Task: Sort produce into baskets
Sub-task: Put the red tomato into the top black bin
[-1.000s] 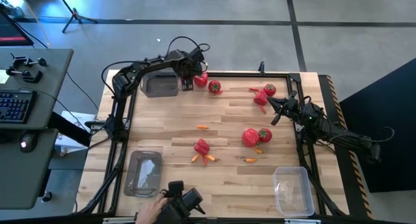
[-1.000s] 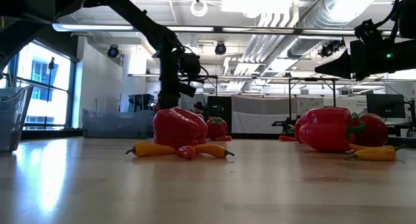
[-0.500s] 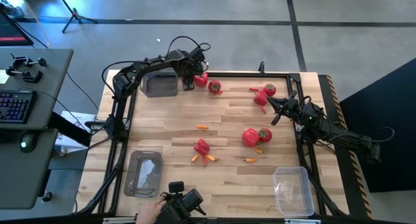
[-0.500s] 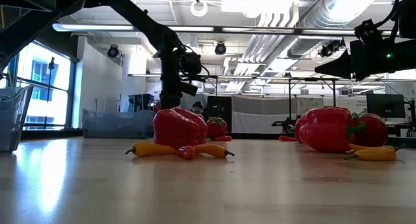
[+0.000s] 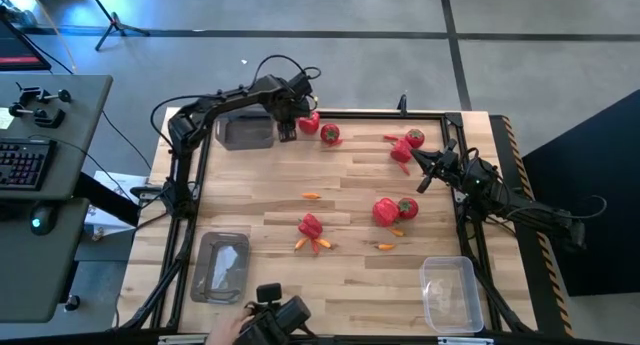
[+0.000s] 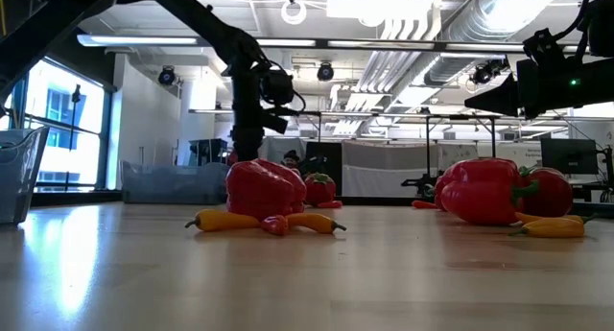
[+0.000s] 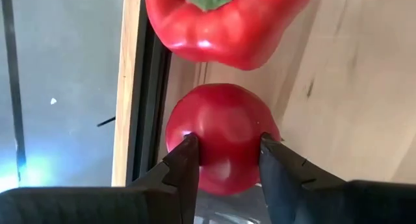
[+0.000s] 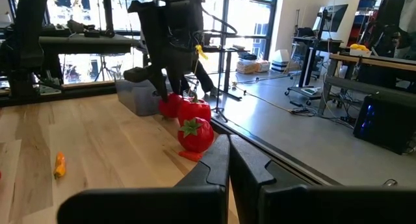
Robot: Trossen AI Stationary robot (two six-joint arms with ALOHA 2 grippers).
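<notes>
- Up close, the left gripper [image 7: 224,152] has its two fingers [image 7: 185,162] closing above a round red fruit [image 7: 223,134], not holding it, at the table [image 5: 350,180] edge.
- Just beyond that fruit lies a red bell pepper [image 7: 224,23], green stem showing, close but apart from it.
- Beside the fruit, away from the pepper, sits a clear basket [image 5: 245,131].
- Well away from the basket, across the table, the right gripper [image 5: 412,161] waits with its fingers closed together and empty, near another round red fruit [image 5: 414,139].
</notes>
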